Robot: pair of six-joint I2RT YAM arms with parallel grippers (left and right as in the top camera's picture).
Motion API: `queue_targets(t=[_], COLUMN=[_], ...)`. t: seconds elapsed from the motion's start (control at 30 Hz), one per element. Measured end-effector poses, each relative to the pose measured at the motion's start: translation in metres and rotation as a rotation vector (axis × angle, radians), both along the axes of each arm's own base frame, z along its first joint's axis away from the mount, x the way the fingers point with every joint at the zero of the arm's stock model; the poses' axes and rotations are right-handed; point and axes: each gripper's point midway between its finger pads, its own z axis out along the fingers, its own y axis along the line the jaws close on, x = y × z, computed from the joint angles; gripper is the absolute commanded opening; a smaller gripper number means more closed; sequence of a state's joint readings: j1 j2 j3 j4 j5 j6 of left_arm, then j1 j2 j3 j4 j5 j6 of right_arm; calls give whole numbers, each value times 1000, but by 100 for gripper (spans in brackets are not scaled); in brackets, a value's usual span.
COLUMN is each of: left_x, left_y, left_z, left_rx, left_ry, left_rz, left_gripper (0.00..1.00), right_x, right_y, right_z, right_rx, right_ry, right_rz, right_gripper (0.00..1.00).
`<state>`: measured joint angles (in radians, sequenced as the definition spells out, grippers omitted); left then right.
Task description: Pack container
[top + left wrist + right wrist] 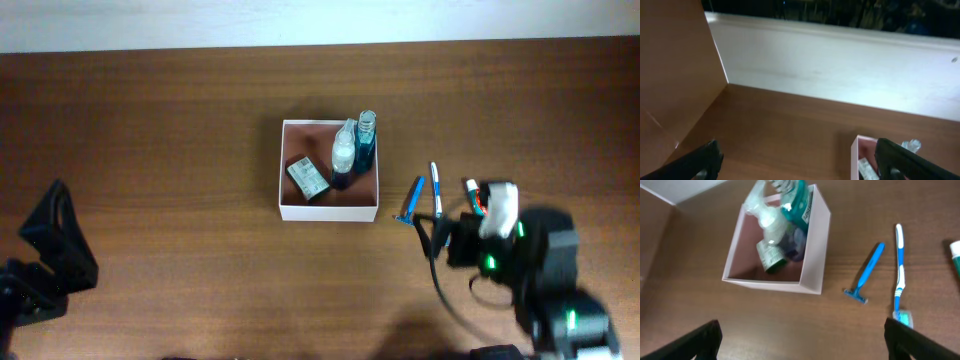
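The container (291,211) is a square white box with a reddish-brown inside, mid-table. It holds a clear bottle (344,150), a blue bottle (365,145) and a small green-and-white carton (308,178). It also shows in the right wrist view (812,255) and at the edge of the left wrist view (855,155). A blue razor (412,202), a blue-and-white toothbrush (436,188) and a tube (472,194) lie right of it. My right gripper (802,340) is open and empty, near these items. My left gripper (800,162) is open and empty at the front left.
The razor (864,275), the toothbrush (899,270) and the tube's end (955,255) show in the right wrist view. The table's far edge meets a white wall (840,70).
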<state>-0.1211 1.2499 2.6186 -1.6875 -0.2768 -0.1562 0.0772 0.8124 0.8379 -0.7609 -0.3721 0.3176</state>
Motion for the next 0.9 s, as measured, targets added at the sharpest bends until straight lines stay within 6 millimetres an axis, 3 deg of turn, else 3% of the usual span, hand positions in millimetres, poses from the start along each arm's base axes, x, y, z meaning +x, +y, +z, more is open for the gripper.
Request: queue_targets(t=[0.1,0.13,0.17,0.2,0.3,0.37,0.5,0.63,0.7,0.73,0.77,0.9], left_x=[10,14,18,23,33,37,40,39,39,39,38,38], left_y=[0,0,0,-1,-2,-3,-3,-3,-3,-3,-3,-3], left_z=[-13,-18,-24,-30,-45,-53,-56,-56,-56,-56,-56,-56], left_rx=[10,14,18,21,29,33,35,35,35,35,35,35], left_ry=[58,80,106,134,195,226,241,240,240,238,238,238], left_rz=[8,10,11,11,11,11,11,11,11,11,11,11], left_gripper=[99,99,99,99,99,99,99,99,99,100,99,99], right_x=[34,43,54,64,87,90,89,86,86,87,90,88], right_y=[1,1,3,5,9,4,-9,-7,-3,-2,0,-2], right_z=[-16,-24,-35,-47,-92,-126,-168,-202,-211,-211,-212,-214], right_rx=[-32,-36,-37,-34,-31,-54,-140,-235,-262,-268,-274,-286], right_ry=[200,242,291,330,454,556,667,730,738,737,727,745], right_rz=[0,1,4,9,20,-15,-91,-106,-100,-99,-105,-133], right_gripper=[99,92,79,74,73,74,79,55,48,33,28,25])
